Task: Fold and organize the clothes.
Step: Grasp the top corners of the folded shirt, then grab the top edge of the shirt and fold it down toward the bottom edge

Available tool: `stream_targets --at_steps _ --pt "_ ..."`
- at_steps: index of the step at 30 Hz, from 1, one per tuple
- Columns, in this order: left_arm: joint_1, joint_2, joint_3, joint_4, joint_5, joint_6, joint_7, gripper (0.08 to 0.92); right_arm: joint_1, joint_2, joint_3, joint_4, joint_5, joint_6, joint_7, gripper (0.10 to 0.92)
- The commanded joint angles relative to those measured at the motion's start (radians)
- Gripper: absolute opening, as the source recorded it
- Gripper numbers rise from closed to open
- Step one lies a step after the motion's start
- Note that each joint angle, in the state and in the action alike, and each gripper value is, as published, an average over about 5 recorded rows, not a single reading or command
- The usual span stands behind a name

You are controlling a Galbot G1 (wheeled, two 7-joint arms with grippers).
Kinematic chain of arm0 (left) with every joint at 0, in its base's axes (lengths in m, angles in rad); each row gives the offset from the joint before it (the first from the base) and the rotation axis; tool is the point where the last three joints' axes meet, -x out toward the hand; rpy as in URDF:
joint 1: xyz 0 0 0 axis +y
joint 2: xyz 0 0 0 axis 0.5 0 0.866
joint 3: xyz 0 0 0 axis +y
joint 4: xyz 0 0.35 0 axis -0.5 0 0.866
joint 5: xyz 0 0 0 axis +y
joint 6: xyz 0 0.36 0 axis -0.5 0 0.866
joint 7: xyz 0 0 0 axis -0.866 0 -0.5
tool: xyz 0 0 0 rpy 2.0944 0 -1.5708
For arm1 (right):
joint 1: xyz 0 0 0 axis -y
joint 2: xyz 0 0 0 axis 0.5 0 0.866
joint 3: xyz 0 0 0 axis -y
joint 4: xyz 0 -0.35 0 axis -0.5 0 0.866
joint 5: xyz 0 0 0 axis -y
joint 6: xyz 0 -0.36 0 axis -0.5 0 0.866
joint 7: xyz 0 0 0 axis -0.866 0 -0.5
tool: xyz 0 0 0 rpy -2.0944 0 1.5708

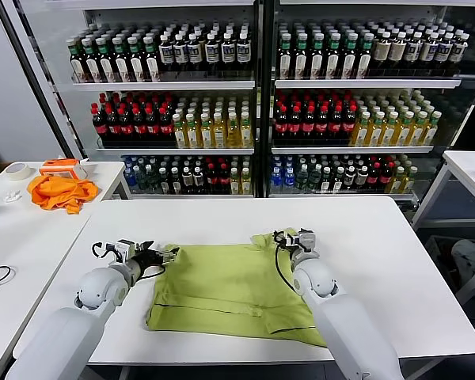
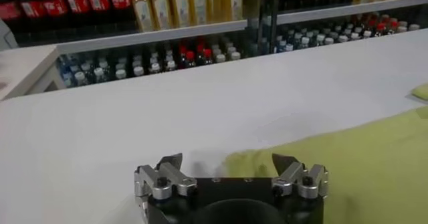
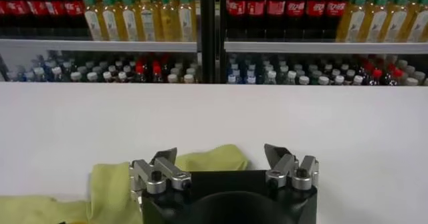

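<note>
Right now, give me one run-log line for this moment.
item: lime yellow-green cotton T-shirt flat on white table | left pincer: open, at shirt's left edge | right pincer: open, at far right corner | nothing held

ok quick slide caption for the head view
Both open grippers, left and right, poised at the far corners of a lime T-shirt on a white table.

White table (image 1: 396,261), lime T-shirt (image 1: 222,293) spread flat

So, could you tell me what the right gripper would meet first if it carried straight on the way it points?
Probably the far edge of the T-shirt just ahead of the open right gripper; past it lies bare white table, though how high the gripper sits is unclear.
</note>
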Motion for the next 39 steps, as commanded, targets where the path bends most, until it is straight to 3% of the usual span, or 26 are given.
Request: stream_targets --at_steps 1,5,10,30,34,39 --pt "-0.021 -0.004 0.007 0.042 -0.010 -0.014 0.016 0.822 0.015 0.015 -0.007 -0.038 -0.012 0.003 0.004 0.823" --pt "-0.025 -0.007 0.007 0.056 -0.017 -0.025 0.019 0.823 0.020 0.025 -0.005 -0.051 -0.011 -0.008 0.012 0.820" --pt "-0.019 -0.005 0.006 0.060 -0.029 -0.035 0.034 0.787 0.030 0.037 -0.003 -0.075 -0.011 -0.010 0.009 0.724" --pt "0.025 -0.017 -0.019 0.055 -0.028 -0.107 0.055 0.212 0.031 0.048 0.014 -0.094 -0.028 0.075 -0.048 0.151" --pt "0.036 -0.004 -0.031 0.026 -0.060 -0.131 0.054 0.111 0.011 0.014 0.014 -0.008 -0.017 0.085 -0.048 0.109" --pt "0.076 0.025 -0.055 -0.053 -0.100 -0.142 0.051 0.083 -0.050 -0.042 0.014 0.165 0.025 0.053 -0.033 0.109"
